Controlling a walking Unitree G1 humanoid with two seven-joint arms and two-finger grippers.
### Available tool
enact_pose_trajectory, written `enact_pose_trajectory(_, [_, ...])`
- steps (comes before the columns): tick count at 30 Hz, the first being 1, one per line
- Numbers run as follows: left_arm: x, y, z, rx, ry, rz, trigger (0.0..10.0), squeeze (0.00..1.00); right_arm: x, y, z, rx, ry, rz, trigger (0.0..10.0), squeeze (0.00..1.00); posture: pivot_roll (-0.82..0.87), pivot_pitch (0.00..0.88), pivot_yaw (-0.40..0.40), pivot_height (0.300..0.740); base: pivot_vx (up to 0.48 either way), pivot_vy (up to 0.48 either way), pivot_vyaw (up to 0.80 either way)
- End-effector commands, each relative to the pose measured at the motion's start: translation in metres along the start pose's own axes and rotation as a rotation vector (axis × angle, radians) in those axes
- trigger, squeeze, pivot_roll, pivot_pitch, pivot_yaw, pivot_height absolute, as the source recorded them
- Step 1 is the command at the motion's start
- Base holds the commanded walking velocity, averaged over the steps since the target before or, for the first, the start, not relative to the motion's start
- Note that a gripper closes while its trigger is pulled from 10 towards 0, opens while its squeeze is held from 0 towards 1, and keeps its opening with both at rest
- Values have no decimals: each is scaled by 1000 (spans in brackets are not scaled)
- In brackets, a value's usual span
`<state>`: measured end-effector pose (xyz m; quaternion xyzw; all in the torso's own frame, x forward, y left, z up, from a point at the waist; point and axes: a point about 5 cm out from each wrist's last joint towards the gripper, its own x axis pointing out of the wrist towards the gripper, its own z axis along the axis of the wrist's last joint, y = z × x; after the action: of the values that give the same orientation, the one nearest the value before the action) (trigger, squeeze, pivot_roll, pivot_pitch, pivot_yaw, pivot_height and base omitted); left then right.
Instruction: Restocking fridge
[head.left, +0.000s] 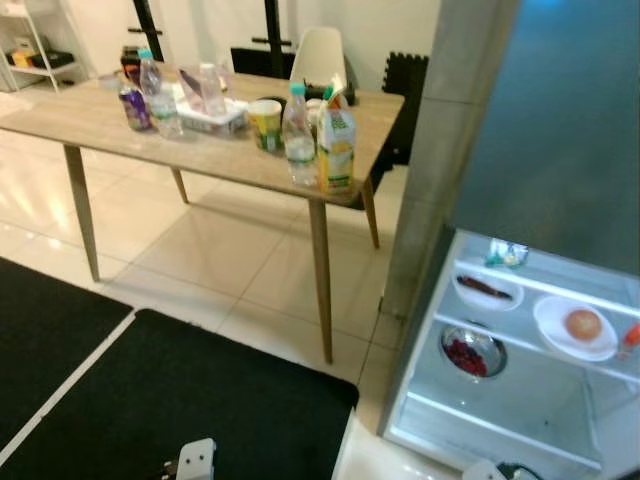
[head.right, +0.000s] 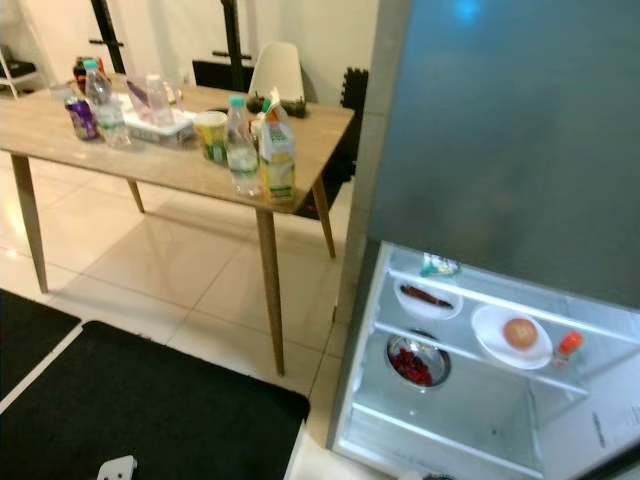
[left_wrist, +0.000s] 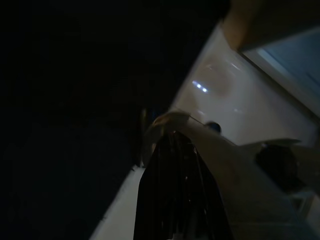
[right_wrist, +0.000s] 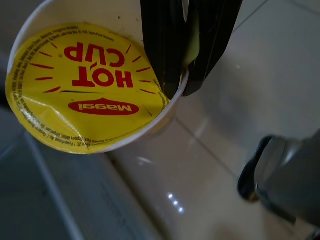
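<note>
Glossy pale tiles ran under everything, with a black mat lying flat across the near floor. Down by those tiles the right gripper had its two long black fingers pinched tight over the rim of a noodle cup, one finger inside the lip and one outside, the crinkled yellow foil lid printed in red facing the wrist camera. The cup was round and white-walled, and it hung over shiny tile beside a pale ledge. The left gripper sat in deep shade over the mat's edge; how its fingers stood could not be told.

Just ahead on the right stood the fridge, its grey front smooth and matte above, the lit white compartment open below. On the upper glass shelf lay an oval white dish with something dark in it and a flat white plate carrying a round orange-brown item. Below sat a steel bowl of red pieces.

Well off to the left, a light wooden table on slim tapered legs held clear plastic bottles, a tall juice carton, a second yellow cup and a purple can.
</note>
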<state>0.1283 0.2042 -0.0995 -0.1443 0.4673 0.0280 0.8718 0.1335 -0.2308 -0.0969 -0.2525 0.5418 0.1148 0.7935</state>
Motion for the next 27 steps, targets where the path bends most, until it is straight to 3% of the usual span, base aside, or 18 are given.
enact_pose_trajectory(1, [0, 1, 0, 8, 4, 10, 10000, 0, 1, 3, 2, 9, -5, 8, 10000, 0, -72, 2, -13, 740, 0, 0, 0])
enact_pose_trajectory(9, [0, -3, -1, 50, 21, -24, 10000, 0, 0, 3, 2, 11, -1, 9, 10000, 0, -72, 2, -13, 740, 0, -121, 0])
enact_pose_trajectory(27, [0, 0, -1, 54, 15, 3, 10000, 0, 0, 3, 1, 8, 14, 21, 10000, 0, -71, 0, -17, 740, 0, -22, -752])
